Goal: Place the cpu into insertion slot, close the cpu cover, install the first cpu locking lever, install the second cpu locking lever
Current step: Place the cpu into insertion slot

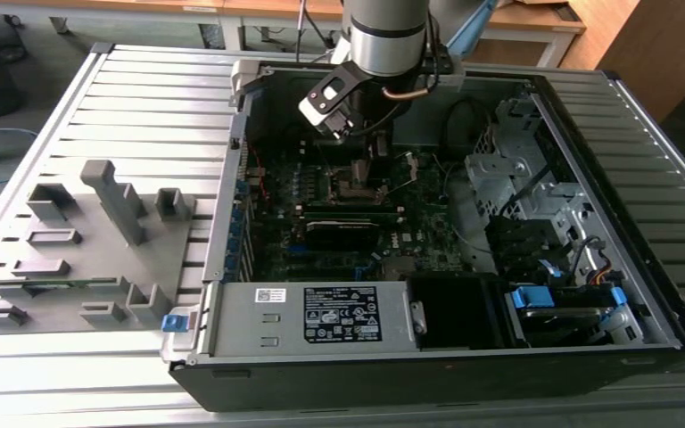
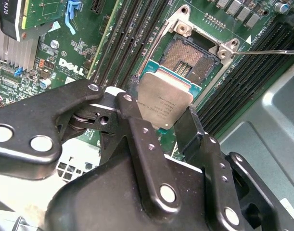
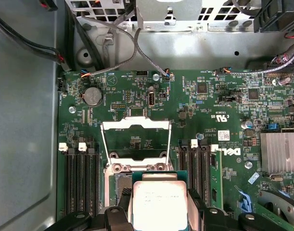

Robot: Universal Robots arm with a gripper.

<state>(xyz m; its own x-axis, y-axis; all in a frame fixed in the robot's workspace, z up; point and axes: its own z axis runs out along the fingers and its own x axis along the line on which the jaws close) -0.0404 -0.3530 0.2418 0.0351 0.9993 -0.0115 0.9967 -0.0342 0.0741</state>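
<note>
My gripper (image 2: 158, 114) pinches the cpu (image 2: 166, 96) over the insertion slot (image 2: 187, 58).
It seems tilted; level and square it before lowering.

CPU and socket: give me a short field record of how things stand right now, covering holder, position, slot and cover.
holder: gripper, jaws shut on two opposite edges of the cpu
cpu position: held over one edge of the insertion slot, not seated
insertion slot: open, contact field bare
cpu cover: swung open, away from the slot
setting: motherboard inside the computer case
</note>
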